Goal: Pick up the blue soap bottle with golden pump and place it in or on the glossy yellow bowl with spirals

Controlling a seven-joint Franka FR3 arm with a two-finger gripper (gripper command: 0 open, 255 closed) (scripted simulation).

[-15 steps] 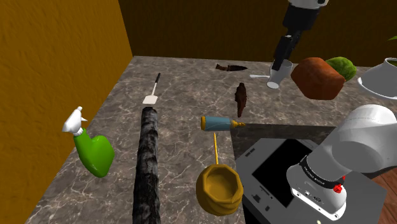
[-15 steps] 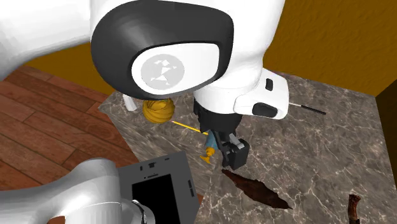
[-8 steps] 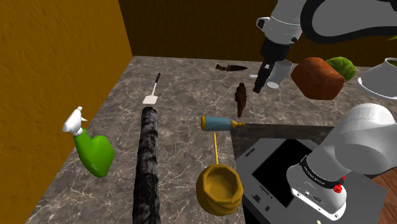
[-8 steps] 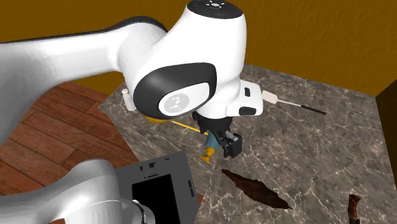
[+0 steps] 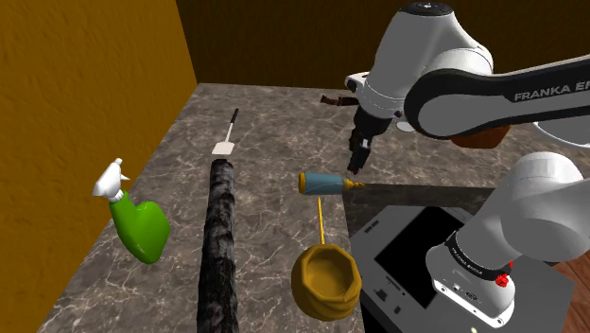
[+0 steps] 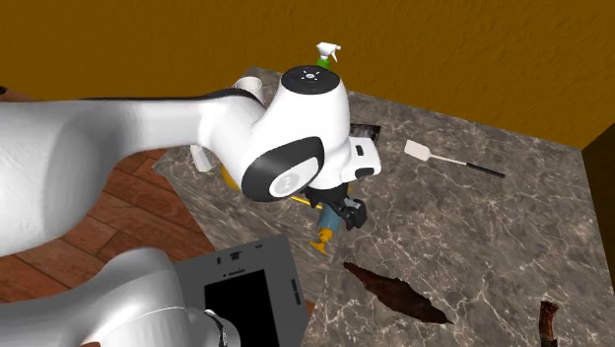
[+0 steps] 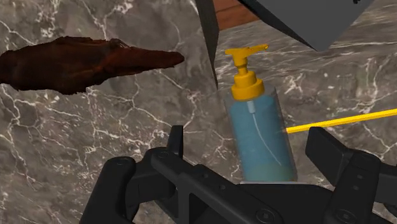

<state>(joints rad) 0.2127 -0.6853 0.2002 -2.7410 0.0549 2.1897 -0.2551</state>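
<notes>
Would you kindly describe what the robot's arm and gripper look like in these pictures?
The arm has rounded white shells with dark grey joints. One dark band carries white FRANKA lettering, and a round dark cap bears a white logo. Near the base is a small red mark. The gripper is all black, with two blocky fingers.

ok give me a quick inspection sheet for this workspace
surface: dark marble counter, things scattered on it
job's things: blue soap bottle with golden pump, lying on its side; yellow bowl beside the stand
clutter: green spray bottle, white spatula, long dark log, rough brown piece, thin yellow stick
hand: open over the soap bottle, fingers either side, no contact seen
cables: nothing seen
surroundings: ochre walls, wood floor
</notes>
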